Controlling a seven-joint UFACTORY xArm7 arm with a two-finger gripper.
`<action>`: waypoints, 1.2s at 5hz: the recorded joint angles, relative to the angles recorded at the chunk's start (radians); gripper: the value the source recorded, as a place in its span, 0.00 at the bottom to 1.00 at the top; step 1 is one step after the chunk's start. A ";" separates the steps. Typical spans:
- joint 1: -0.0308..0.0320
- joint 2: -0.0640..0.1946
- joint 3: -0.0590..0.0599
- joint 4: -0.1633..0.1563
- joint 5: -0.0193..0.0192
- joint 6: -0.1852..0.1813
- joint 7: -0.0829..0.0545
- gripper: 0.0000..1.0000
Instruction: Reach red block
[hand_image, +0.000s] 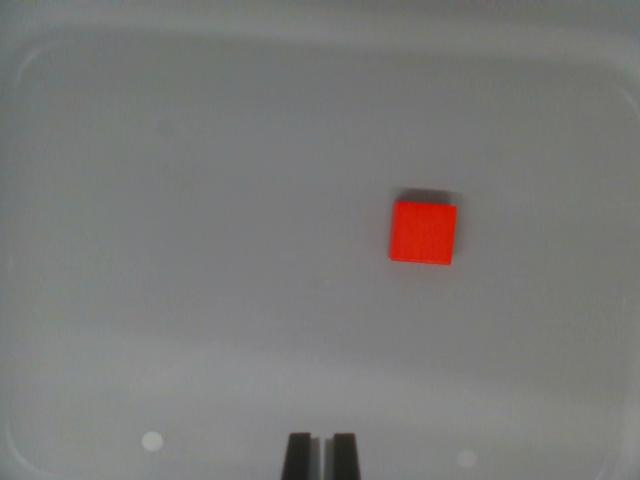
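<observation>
Red block (422, 232) flat on grey tray (120, 200), wrist view's right of centre. Gripper (321, 455) at bottom edge, fingers nearly together, empty, well apart from block. Shift toward wrist view's right, centre over block, then descend.

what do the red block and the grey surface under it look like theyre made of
Small red square block: looks like matte painted wood or plastic; flat even colour, crisp edges, no glare. Pale grey tray-like surface: probably smooth plastic; rounded raised border, soft sheen. The blur leaves both uncertain.
</observation>
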 joint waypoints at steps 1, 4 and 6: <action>0.0000 0.000 0.000 0.000 0.0000 0.000 0.000 0.00; -0.0024 0.010 -0.002 -0.010 0.0008 -0.020 -0.002 0.00; -0.0048 0.021 -0.004 -0.019 0.0016 -0.040 -0.004 0.00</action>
